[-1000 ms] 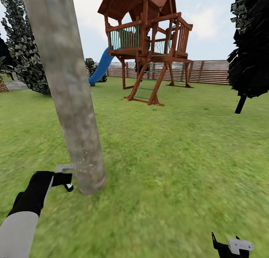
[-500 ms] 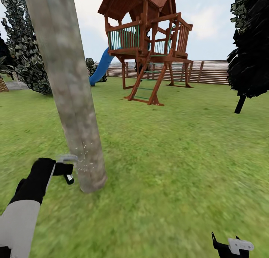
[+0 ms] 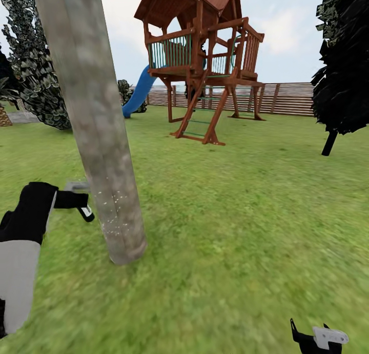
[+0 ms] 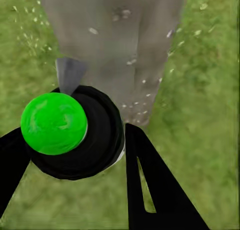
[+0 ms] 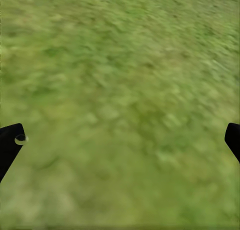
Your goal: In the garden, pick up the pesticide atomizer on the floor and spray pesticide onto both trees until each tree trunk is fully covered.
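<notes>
One thick grey-beige tree trunk point(image 3: 102, 154) rises from the garden lawn point(image 3: 230, 215) at the left, and white spray specks dot its lower bark. My left gripper point(image 3: 77, 204) is shut on the pesticide atomizer point(image 4: 95, 135), a black body with a green ball top point(image 4: 54, 123). Its grey nozzle point(image 3: 77, 185) points at the trunk point(image 4: 115, 35) from close by, well above the base. At the lower right my right gripper point(image 3: 318, 338) hangs open over grass point(image 5: 120, 110), holding nothing. The second thick-trunked tree is out of view.
A wooden play tower point(image 3: 205, 61) with a blue slide point(image 3: 137, 95) stands mid-lawn ahead. Behind it runs the brown slat fence point(image 3: 287, 97). A thin-stemmed black tree point(image 3: 343, 66) is at the right and dark leafy trees point(image 3: 36, 87) at the far left.
My left arm has lifted the atomizer up along the trunk, from near the base to higher on the bark. The right gripper has stayed put.
</notes>
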